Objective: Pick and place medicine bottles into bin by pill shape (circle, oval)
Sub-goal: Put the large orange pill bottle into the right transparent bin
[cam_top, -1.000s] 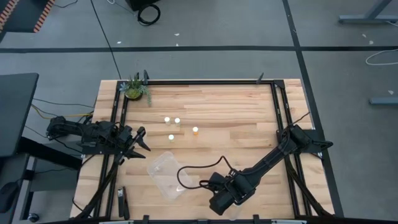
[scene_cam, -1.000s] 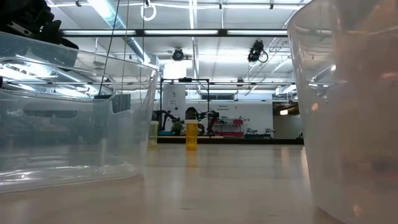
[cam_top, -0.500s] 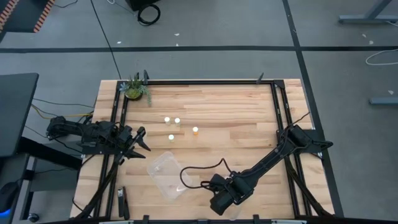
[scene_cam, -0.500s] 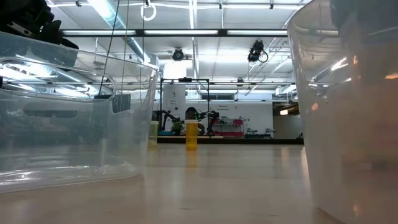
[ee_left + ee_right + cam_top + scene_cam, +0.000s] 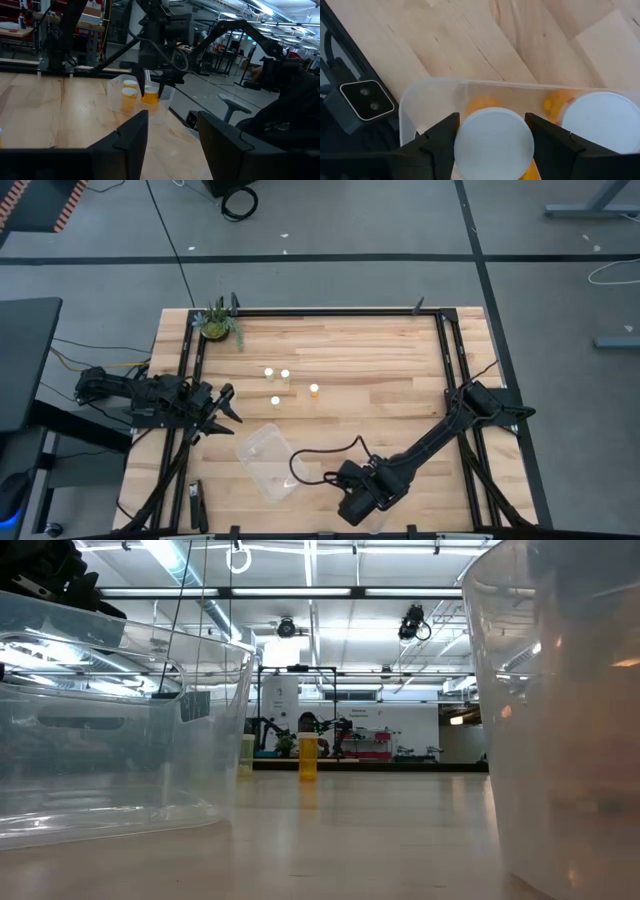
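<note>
Seen from above, your right gripper (image 5: 357, 510) hangs at about 6 o'clock on the wooden desk (image 5: 370, 360), directly over a clear tub (image 5: 420, 100) at the near edge; its wrist camera shows the jaws closed on a white-capped medicine bottle (image 5: 494, 145), held inside the tub, below its rim. A second bottle (image 5: 600, 117) with the same white cap stands inside that tub beside it, amber plastic showing under both caps. Your left gripper (image 5: 226, 408) waits at about 9 o'clock, off the desk's left rail, jaws parted and holding nothing. Its wrist camera looks across the desk at the right arm poised over the tub, where three amber bottles (image 5: 131, 95) show through the clear wall. A second clear tub (image 5: 266, 460) lies at about 7 o'clock, between the two grippers; you cannot tell from above whether anything is in it. Four more medicine bottles (image 5: 285, 375) stand upright near the middle of the desk: two close together, one just toward you from them, and one (image 5: 314, 390) a little apart toward 3 o'clock. The low camera catches a single amber bottle (image 5: 308, 755) between the two tub walls. A green potted plant (image 5: 217, 323) sits at the 11 o'clock corner.
</note>
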